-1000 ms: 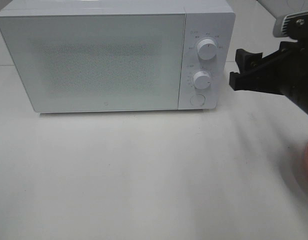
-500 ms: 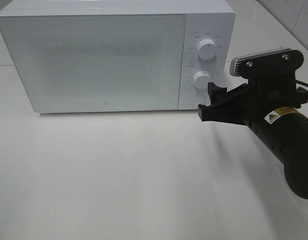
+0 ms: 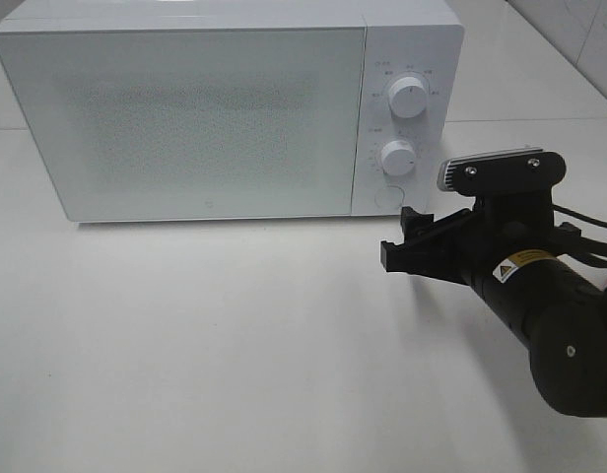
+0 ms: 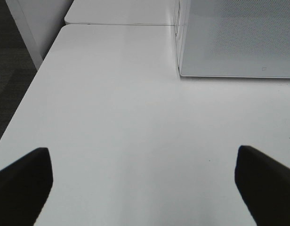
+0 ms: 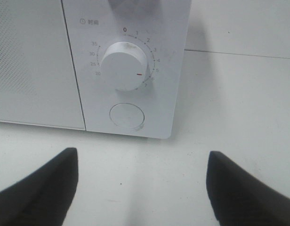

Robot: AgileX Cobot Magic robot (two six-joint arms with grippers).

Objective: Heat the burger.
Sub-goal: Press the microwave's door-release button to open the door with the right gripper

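Moved: your right gripper (image 3: 399,239) has come left and nearer, before the round button (image 5: 127,116) of the microwave (image 3: 185,118).
Room: white surface (image 3: 235,345); tiled wall (image 3: 591,34) far right.
Jaws: right gripper and left gripper (image 4: 142,160) both spread, gripping nothing.

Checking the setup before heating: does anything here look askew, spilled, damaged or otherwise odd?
Nothing looks spilled or damaged, and the microwave has its door shut. One oddity: in the right wrist view the timer knob has its red mark pointing near 5 rather than 0.
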